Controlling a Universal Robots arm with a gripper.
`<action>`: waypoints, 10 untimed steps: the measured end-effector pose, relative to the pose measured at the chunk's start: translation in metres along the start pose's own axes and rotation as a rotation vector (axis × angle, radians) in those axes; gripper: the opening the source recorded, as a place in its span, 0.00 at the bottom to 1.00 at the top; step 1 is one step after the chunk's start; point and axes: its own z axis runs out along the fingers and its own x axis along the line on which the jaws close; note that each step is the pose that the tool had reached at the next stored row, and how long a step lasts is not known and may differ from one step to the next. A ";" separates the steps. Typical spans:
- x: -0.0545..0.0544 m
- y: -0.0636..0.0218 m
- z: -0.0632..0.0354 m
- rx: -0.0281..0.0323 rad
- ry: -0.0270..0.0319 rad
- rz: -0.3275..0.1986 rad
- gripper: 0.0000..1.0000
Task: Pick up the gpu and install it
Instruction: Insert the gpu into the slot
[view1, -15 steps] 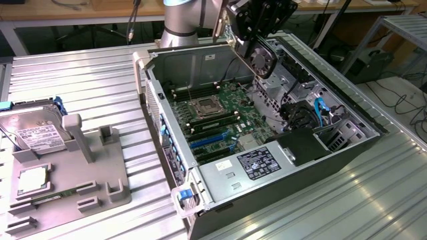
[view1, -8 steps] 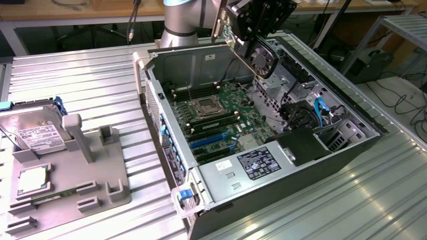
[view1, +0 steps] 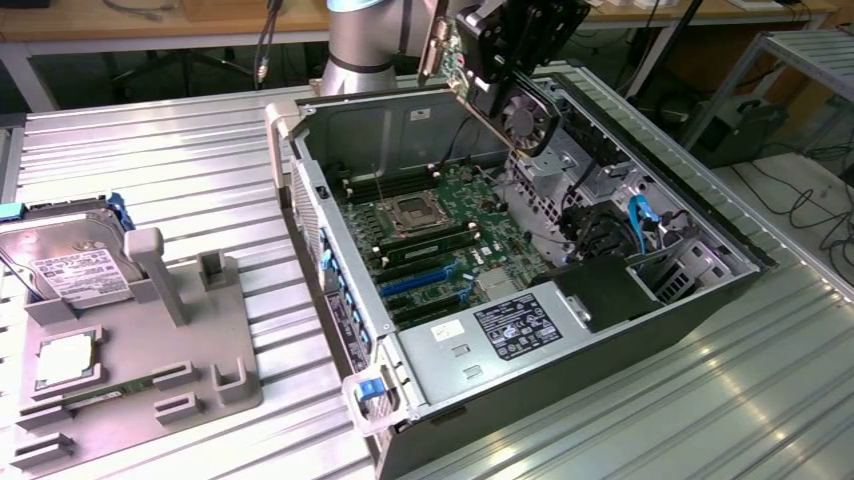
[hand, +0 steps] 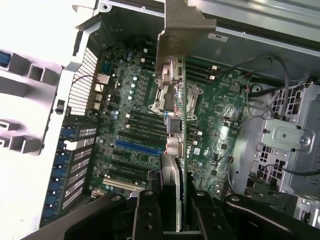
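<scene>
My gripper (view1: 507, 55) is shut on the gpu (view1: 530, 112) and holds it in the air above the back end of the open computer case (view1: 310, 200). The card hangs tilted, its round black fan facing the exterior camera and its green board behind. In the wrist view the gpu (hand: 175, 130) is edge-on, with its silver end bracket (hand: 182, 30) farthest from the black fingers (hand: 147, 215) that clamp its two sides. Below it lies the green motherboard (hand: 220, 115), and a blue expansion slot (hand: 140, 146) sits slightly to one side of the card's edge.
The case holds a CPU socket (view1: 407, 213), a power supply (view1: 527, 325) and a drive cage with cables (view1: 627, 230). On the exterior view's left, a grey fixture (view1: 200, 350) carries a hard drive (view1: 74, 265), a CPU (view1: 64, 360) and a RAM stick (view1: 107, 392). The arm's base (view1: 360, 40) stands behind the case.
</scene>
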 end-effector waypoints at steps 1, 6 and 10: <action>0.000 0.0000 0.0000 0.0000 0.0004 -0.005 0.28; 0.000 0.0000 0.0000 -0.0002 0.0024 -0.032 0.28; 0.000 0.0000 0.0000 -0.0003 0.0043 -0.057 0.28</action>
